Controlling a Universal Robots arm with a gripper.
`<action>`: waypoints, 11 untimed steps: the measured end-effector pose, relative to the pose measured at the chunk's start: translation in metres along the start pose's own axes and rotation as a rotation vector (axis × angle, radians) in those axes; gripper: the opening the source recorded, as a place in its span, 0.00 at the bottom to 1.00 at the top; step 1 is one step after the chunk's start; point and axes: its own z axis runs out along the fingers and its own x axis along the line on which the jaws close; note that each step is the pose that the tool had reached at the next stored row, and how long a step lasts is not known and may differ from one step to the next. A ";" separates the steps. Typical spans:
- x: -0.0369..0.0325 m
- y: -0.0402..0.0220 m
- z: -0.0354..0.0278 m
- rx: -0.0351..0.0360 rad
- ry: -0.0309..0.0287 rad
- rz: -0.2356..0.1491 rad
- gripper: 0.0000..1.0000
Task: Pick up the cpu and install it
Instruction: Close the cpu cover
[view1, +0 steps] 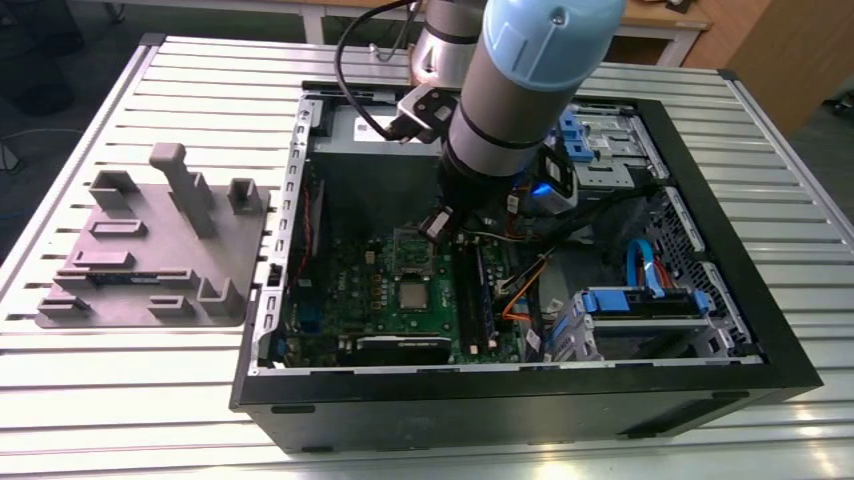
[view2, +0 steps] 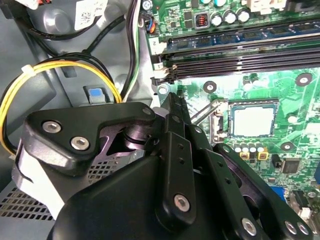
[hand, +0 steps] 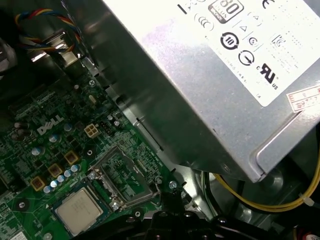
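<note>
The cpu (view2: 253, 121) lies flat in its socket on the green motherboard (view2: 300, 145), silver top up. It shows again as the cpu (hand: 80, 210) and, small, as the cpu (view1: 416, 293). The socket's metal hold-down frame (hand: 125, 176) stands swung open beside it. My gripper (view2: 172, 100) hangs inside the case just off the socket's edge, its black fingers drawn together and holding nothing. Its tip (hand: 170, 201) sits close to the thin socket lever (view2: 206, 111); I cannot tell whether they touch.
The open black computer case (view1: 534, 388) lies on a slatted metal table. A grey power supply box (hand: 225, 75) looms close to the gripper. Memory slots (view2: 240, 50), yellow cables (view2: 60, 72) and blue drive brackets (view1: 641, 300) crowd the inside. A grey fixture tray (view1: 154, 250) lies at the exterior view's left.
</note>
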 end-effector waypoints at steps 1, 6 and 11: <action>0.0000 0.0001 -0.0007 0.0014 0.0018 0.000 0.10; -0.0001 0.0019 -0.0066 0.0061 0.0075 0.000 0.10; 0.0001 0.0024 -0.0079 0.0102 0.0134 -0.003 0.10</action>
